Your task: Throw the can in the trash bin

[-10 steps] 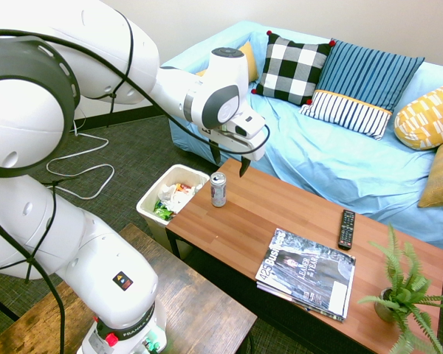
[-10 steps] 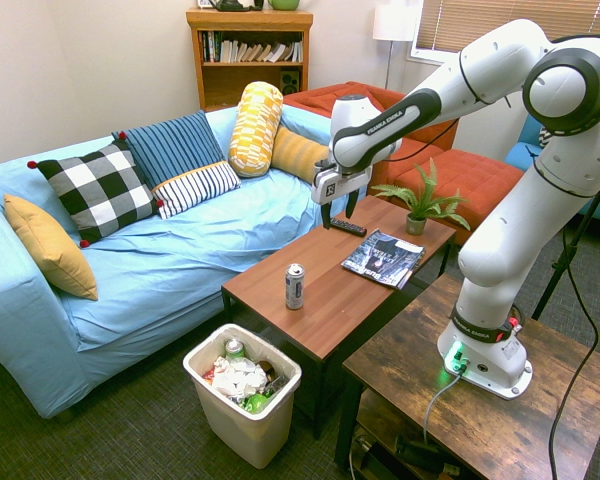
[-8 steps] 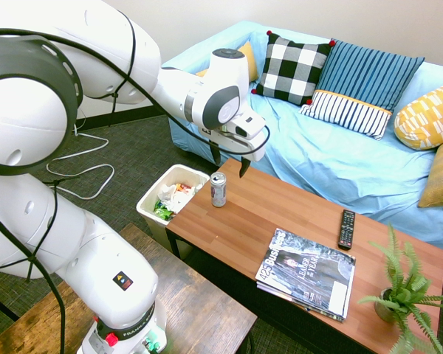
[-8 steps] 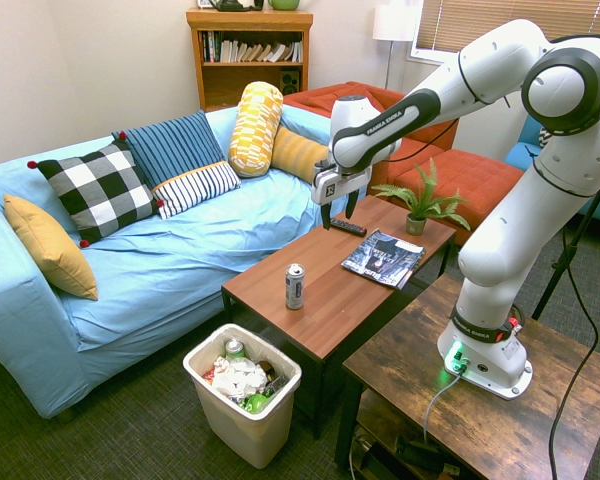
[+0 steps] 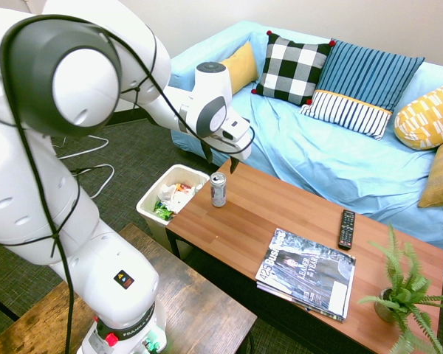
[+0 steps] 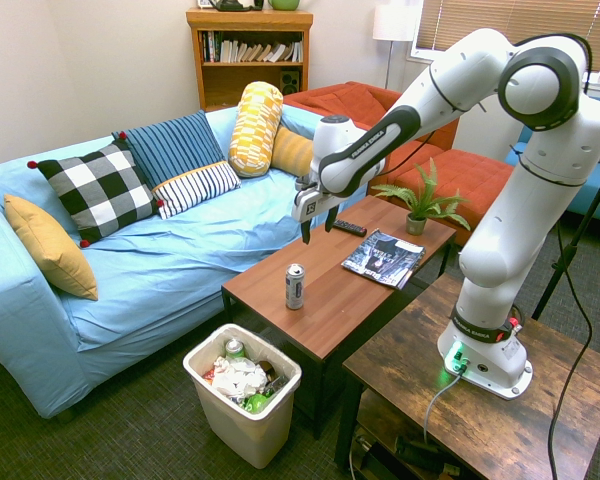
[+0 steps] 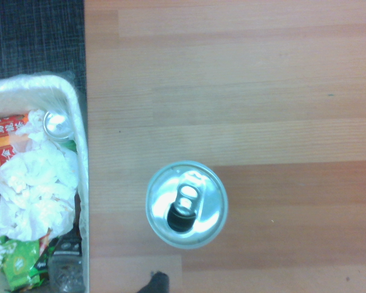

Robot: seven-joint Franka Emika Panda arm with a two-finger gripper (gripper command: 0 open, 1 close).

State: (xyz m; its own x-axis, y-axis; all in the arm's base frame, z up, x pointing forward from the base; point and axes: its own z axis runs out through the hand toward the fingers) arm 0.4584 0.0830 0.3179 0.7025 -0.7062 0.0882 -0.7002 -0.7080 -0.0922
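One can (image 5: pixel 218 189) upright near the wooden table's (image 5: pixel 295 221) end, top opened, markings unreadable; one trash bin (image 5: pixel 149 204) just beside that end, with a second can (image 7: pixel 57 123) among paper inside. Gripper (image 5: pixel 220 160) above the can, fingers parted, holding nothing. One magazine (image 5: pixel 306 271) further along, title partly readable as "Business".

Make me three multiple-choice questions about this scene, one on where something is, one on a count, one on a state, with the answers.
1. Where does the can stand?
A. on the wooden table, near the end by the trash bin
B. inside the trash bin
C. on the sofa

2. How many remote controls lie on the table?
A. none
B. one
C. three

3. What is the gripper doing?
A. clamped on the can
B. open, above the can
C. resting on the magazine

Answers:
1 A, the can is upright on the table edge above the trash bin.
2 B, one remote control shows.
3 B, its fingers are spread, clear of the can.
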